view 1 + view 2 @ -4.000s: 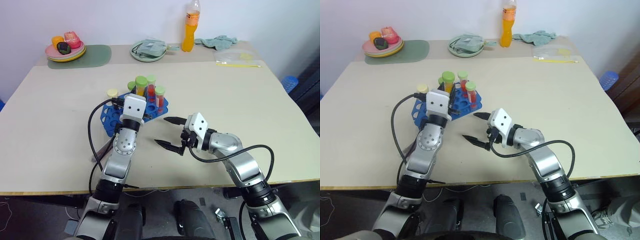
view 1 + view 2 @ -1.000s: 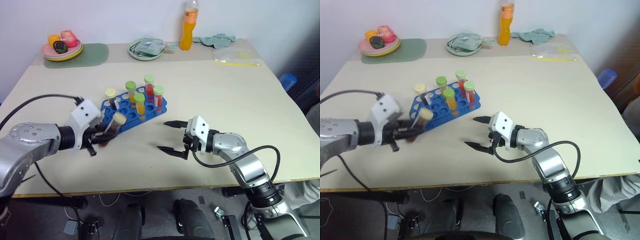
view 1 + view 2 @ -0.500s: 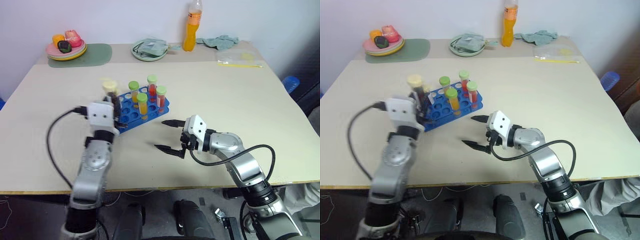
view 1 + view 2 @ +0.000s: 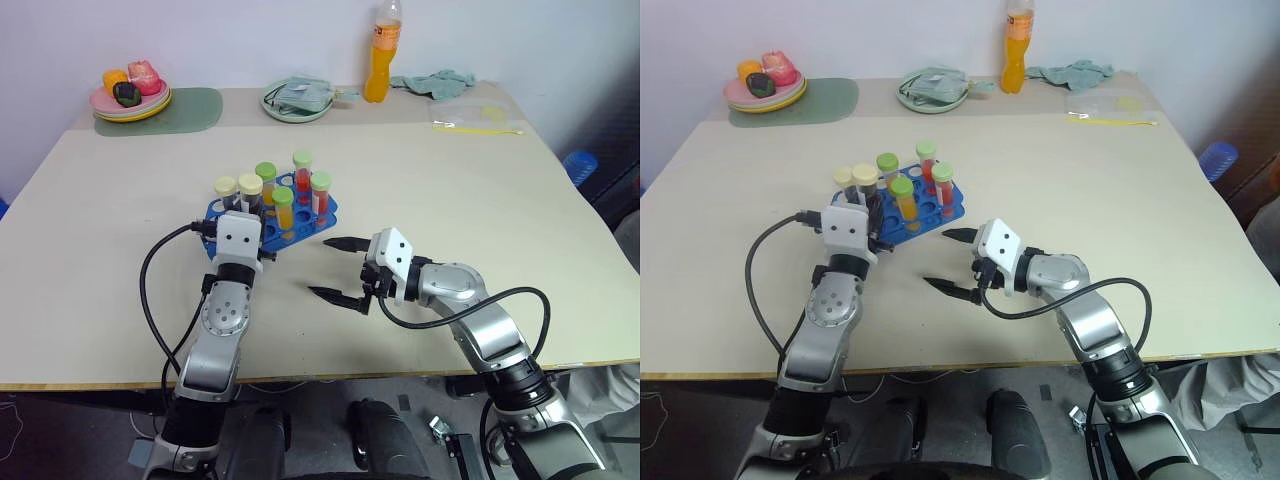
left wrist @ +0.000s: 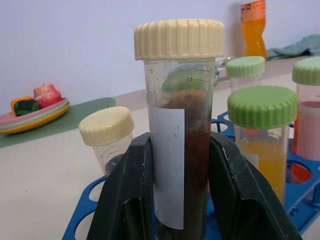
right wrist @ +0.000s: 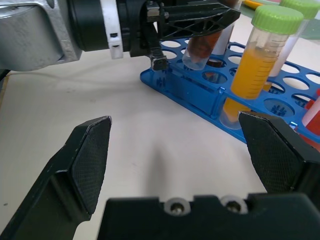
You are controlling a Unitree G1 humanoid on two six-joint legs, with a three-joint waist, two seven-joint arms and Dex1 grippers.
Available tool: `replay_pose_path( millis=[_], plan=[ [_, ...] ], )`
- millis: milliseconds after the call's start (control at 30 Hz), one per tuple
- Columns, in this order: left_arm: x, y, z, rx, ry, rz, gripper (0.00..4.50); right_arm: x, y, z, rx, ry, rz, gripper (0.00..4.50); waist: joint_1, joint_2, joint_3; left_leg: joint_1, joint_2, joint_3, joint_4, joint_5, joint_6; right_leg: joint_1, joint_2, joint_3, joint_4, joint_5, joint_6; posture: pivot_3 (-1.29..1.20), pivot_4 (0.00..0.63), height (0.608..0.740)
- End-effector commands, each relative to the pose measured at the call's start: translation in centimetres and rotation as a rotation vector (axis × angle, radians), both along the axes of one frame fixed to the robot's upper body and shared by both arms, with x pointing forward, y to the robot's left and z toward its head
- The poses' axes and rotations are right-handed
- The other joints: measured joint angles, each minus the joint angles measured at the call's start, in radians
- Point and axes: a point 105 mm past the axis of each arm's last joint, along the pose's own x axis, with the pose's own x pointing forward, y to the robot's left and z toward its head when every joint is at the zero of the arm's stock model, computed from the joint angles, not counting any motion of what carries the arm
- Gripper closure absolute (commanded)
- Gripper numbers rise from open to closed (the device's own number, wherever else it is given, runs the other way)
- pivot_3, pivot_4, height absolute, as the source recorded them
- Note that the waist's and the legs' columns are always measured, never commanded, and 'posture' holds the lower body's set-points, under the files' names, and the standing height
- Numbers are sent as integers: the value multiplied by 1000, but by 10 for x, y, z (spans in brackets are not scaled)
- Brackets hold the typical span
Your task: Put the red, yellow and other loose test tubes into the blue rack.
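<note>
Our left gripper (image 5: 178,200), which a second ago held the cream-capped tube (image 5: 178,125) of dark liquid tilted out to the left of the blue rack (image 4: 300,222), now has it upright over the rack's near-left holes, fingers clamped tight on its sides and its tip just above the grid. That puts us, we judge, one short lowering away from seating it beside the five tubes already standing there. Our right gripper (image 4: 342,270) waits spread wide and empty just right of the rack.
</note>
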Motion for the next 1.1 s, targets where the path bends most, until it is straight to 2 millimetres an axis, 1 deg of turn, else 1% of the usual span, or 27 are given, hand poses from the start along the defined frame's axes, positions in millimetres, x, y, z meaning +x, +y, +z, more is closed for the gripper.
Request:
replay_pose_path(
  millis=[33, 233, 433, 600, 767, 933, 1000, 1067, 1100],
  plan=[
    [-3, 1, 5, -11, -6, -8, 3262, -3, 0, 12, 17, -58, 9, 0, 0, 0, 0, 0, 0, 0, 0, 0, 0, 0, 0, 0, 0, 0, 0, 0, 150, 740],
    [-3, 9, 2, 33, 21, 53, 3262, -2, 1, 11, 16, -59, 13, 0, -1, 0, 0, 0, 0, 0, 0, 0, 0, 0, 0, 0, 0, 0, 0, 0, 150, 740],
    [-4, 11, 0, 82, 31, 78, 3262, -3, 3, 10, 18, -57, 20, 0, -3, 0, 0, 1, 0, 0, 0, 0, 0, 0, 0, 0, 0, 0, 0, 0, 150, 740],
    [-3, 7, -3, 24, 48, 33, 3262, -3, 4, 10, 20, -57, 21, 0, -2, 0, 0, 1, 0, 0, 0, 0, 0, 0, 0, 0, 1, 0, 0, 0, 150, 740],
    [-1, 11, -8, -116, 64, 4, 3262, -3, 4, 10, 21, -61, 21, 0, -1, 0, 0, 1, 0, 0, 0, 0, 0, 0, 0, 0, 1, 0, 0, 0, 150, 740],
    [-2, 10, -14, -122, 77, -24, 3262, -4, 4, 11, 23, -62, 21, 0, 0, 0, 0, 1, 0, 0, 0, 0, 0, 0, 0, 0, 0, 0, 0, 0, 150, 740],
    [-2, 11, -16, -130, 80, -17, 2473, -4, 3, 11, 22, -62, 22, 0, 0, 0, 0, 1, 0, 0, 0, 0, 0, 0, 0, 0, 0, 0, 0, 0, 150, 740],
    [-3, 12, -13, -132, 61, -8, 1637, -4, 3, 12, 23, -62, 23, 0, -1, 0, 0, 1, 0, 0, 0, 0, 0, 0, 0, 0, 0, 0, 0, 0, 150, 740],
    [-4, 12, -12, -133, 53, -6, 1091, -3, 2, 13, 23, -62, 23, 0, -1, 0, 0, 1, 0, 0, 0, 0, 0, 0, 0, 0, 0, 0, 0, 0, 150, 740]
  ],
)
